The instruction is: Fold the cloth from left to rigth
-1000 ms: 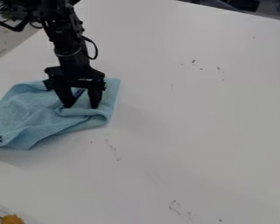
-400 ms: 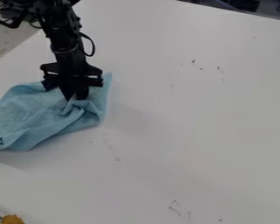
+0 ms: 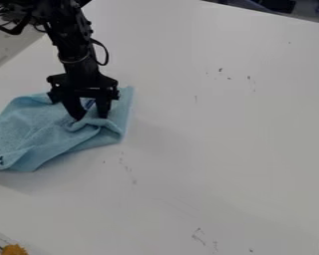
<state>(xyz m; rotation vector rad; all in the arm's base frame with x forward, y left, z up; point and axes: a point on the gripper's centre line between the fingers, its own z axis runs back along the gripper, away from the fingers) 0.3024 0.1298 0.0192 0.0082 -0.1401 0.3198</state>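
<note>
My gripper (image 3: pixel 90 117) hangs over the right part of the cloth at the left of the view, its two fingers apart and their tips down at the fabric. The light blue cloth (image 3: pixel 39 130) lies rumpled on the white table, with a raised fold beside the fingertips and its right edge running past the gripper. At the view's left edge, a small dark object touches the cloth's lower left corner.
The white table (image 3: pixel 222 144) stretches right of the cloth, with small dark marks on its surface. An orange-yellow item (image 3: pixel 14 249) sits at the lower left corner, by a pale edge.
The fingers closed and pinched the cloth about half a second ago, drawing its right edge leftward; now they have opened again and that edge has spread back to the right.
</note>
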